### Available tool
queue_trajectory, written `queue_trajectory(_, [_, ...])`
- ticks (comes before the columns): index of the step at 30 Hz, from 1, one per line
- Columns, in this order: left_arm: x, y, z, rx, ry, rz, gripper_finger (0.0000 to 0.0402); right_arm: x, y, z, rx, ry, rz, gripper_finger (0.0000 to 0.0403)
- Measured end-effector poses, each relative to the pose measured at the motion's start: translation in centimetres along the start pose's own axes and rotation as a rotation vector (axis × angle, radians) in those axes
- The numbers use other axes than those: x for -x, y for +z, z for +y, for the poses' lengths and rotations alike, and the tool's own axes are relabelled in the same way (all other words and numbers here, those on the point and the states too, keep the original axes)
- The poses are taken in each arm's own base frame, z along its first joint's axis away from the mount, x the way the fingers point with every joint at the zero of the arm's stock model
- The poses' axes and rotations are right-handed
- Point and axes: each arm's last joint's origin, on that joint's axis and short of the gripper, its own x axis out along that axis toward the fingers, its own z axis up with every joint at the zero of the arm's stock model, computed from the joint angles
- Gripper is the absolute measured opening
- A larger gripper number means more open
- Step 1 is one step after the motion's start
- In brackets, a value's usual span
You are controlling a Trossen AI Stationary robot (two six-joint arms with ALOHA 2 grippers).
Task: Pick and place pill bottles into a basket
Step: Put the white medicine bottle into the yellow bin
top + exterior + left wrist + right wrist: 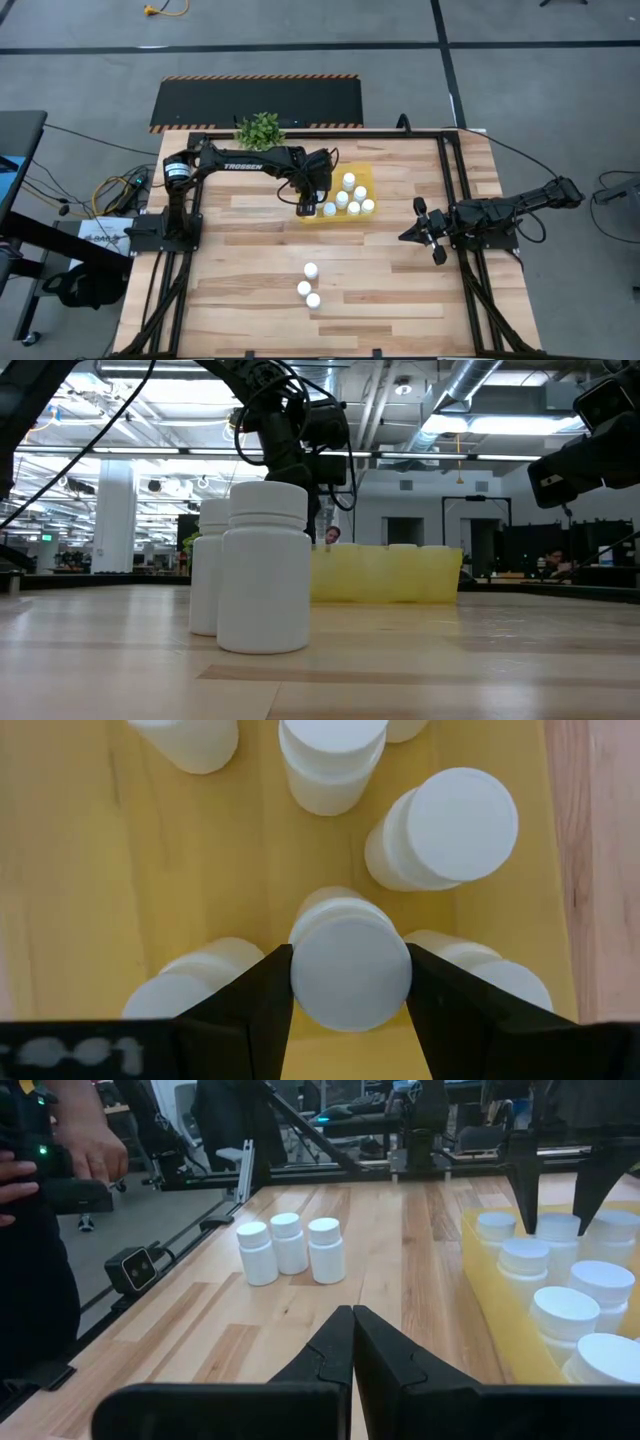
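The basket is a shallow yellow tray (358, 170) at the table's far middle, with several white pill bottles (349, 181) standing in it. My left gripper (308, 208) reaches down over the tray's near left corner and is shut on one pill bottle (350, 970). Three more pill bottles (311, 270) stand upright on the wood nearer the front; two of them fill the low view (263, 570). My right gripper (425, 232) rests shut at the table's right side, holding nothing. My left gripper pinches the bottle's round white cap (305, 970) between its two fingers, one on each side of the rim. The fingers (255, 1005) come steeply from above, pointing down into the tray. The cap hides the bottle's base, so whether it stands on the tray floor cannot be told.
A small green plant (260, 128) stands at the table's far edge, behind the left arm. Other bottles crowd close to the held one (440, 830). Bare wood lies between the tray and the three loose bottles. A person (50, 1180) stands beyond the table's near side.
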Motion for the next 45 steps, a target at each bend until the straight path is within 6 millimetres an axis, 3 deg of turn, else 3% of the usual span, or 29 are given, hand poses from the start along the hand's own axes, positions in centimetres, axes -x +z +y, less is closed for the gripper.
queue_trajectory(10, [0.0, 0.0, 0.0, 0.0, 0.0, 0.0, 0.0167, 0.0, 0.0, 0.0, 0.0, 0.0, 0.0, 0.0001])
queue_trajectory(21, [-0.01, 0.0, 0.0, 0.0, 0.001, 0.001, 0.0217, 0.0, -0.01, 0.0, 0.0, 0.0, 0.0, 0.0001])
queue_trajectory(45, [-0.02, 0.25, 0.04, -0.031, 0.006, -0.025, 0.022, 0.0, 0.0, 0.0, 0.0, 0.0, 0.0, 0.0001])
